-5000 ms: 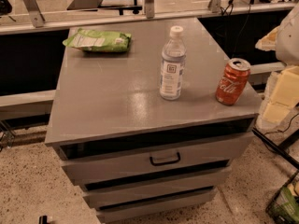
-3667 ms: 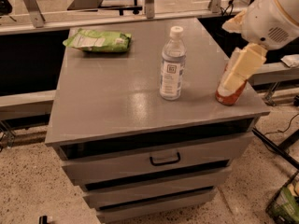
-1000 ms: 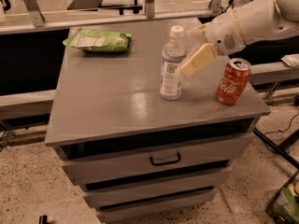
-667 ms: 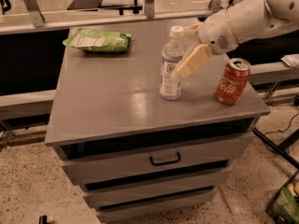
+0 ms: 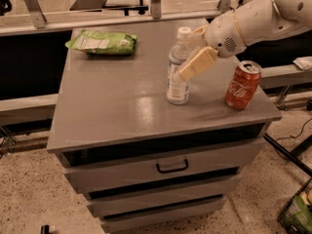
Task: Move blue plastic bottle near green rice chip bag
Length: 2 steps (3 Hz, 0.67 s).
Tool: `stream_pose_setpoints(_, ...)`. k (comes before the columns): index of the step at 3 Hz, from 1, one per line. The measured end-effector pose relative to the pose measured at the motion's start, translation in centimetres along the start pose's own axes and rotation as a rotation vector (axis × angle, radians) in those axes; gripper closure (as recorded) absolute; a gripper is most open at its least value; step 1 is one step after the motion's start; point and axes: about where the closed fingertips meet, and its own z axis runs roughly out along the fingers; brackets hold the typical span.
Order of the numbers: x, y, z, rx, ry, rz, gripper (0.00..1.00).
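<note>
The blue plastic bottle (image 5: 176,87), clear with a white cap and white label, stands upright near the middle of the grey cabinet top (image 5: 117,106). The green rice chip bag (image 5: 102,42) lies flat at the far left corner, well apart from the bottle. My gripper (image 5: 188,53) reaches in from the right at the bottle's upper half. It is open, with one cream finger (image 5: 197,63) in front of the bottle and the other behind it near the cap. The bottle stands on the top, not lifted.
An orange-red soda can (image 5: 242,85) stands at the right front corner, just right of the bottle and under my arm (image 5: 253,21). The cabinet has drawers below (image 5: 172,167). A metal rail and dark gap run behind it.
My gripper has come in from the right, passed over the can and moved left until it is around the bottle. The bottle, can and bag have not moved.
</note>
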Motion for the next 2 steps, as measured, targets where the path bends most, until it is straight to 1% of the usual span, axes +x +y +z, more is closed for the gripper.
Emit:
stream_pose_setpoints(1,-0.12,0.09,0.33,-0.006,-0.001,-0.002,0.49)
stream_pose_setpoints(2,-0.18,0.15,0.51,-0.009,-0.001,-0.003,0.72)
